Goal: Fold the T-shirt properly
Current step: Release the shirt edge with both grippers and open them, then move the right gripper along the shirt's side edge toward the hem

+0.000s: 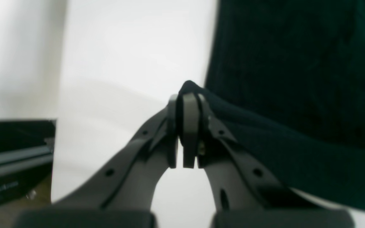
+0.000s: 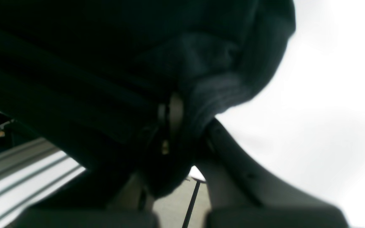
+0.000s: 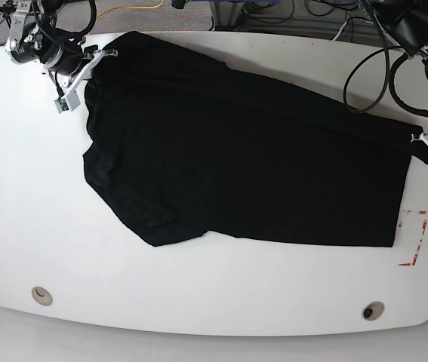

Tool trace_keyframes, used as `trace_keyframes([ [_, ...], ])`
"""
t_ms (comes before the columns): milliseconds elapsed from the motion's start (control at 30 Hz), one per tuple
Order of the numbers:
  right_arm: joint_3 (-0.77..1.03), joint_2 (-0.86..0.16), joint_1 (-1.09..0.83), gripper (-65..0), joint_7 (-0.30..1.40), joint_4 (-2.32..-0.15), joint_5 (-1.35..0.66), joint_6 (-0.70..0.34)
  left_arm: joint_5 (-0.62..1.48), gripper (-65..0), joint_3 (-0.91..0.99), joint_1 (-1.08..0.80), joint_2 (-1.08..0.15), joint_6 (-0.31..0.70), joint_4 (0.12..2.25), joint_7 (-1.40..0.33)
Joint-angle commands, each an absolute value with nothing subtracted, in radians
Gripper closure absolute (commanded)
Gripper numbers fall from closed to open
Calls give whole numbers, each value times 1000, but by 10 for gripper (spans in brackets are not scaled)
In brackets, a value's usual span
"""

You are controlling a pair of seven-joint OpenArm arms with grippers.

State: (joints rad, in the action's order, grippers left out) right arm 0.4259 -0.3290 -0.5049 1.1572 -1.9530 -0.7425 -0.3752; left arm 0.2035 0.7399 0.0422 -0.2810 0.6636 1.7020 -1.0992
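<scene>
Pinched between the closed fingers of the left gripper (image 1: 187,104) is an edge of the black T-shirt (image 3: 244,166), which is spread across the white table (image 3: 32,219). Its opposite corner is clamped by the right gripper (image 2: 169,110), also closed on fabric.

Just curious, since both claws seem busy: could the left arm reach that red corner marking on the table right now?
Probably, but not freely. The red marking lies bare, close to the left gripper, yet that gripper is shut on the T-shirt edge and would drag it along.
</scene>
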Motion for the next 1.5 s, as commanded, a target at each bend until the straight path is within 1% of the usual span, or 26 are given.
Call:
trace_keyframes([
  [0,427,-331,-479,0,1155,-1949,-746,-378,208,0,727,59,-317,659,1679,-1063],
  [333,407,-329,-397,0,1153,-1827,-746,-378,208,0,720,101,-341,659,1567,-1046],
  [633,412,-329,-360,-5,1148,-1788,-746,-378,206,0,682,116,-352,659,1480,-958],
  [700,414,-329,-346,-33,1148,-1788,-746,-377,206,0,670,122,-360,659,1455,-949],
  [733,414,-328,-341,-60,1148,-1790,-746,-377,206,0,668,128,-364,659,1446,-947],
  [833,415,-326,-335,-173,1148,-1790,-746,-375,206,0,650,148,-371,659,1403,-946],
  [900,415,-326,-335,-260,1148,-1790,-746,-375,206,-35,639,162,-374,659,1377,-946],
  [933,415,-326,-335,-308,1148,-1790,-746,-375,206,-67,636,168,-374,659,1365,-946],
  [1000,415,-326,-335,-380,1148,-1791,-746,-375,206,-136,634,176,-374,659,1354,-946],
  [1033,415,-326,-335,-403,1147,-1793,-746,-375,206,-167,634,177,-374,659,1354,-946],
  [1100,417,-325,-335,-442,1147,-1799,-748,-375,206,-249,633,177,-374,659,1356,-946],
  [1200,417,-325,-335,-445,1147,-1833,-748,-375,208,-332,633,180,-374,659,1357,-947],
  [1267,424,-325,-338,-444,1147,-1862,-746,-375,208,-346,633,193,-374,659,1359,-947],
  [1467,507,-323,-360,-445,1147,-1914,-751,-375,211,-346,633,213,-392,659,1359,-949],
])
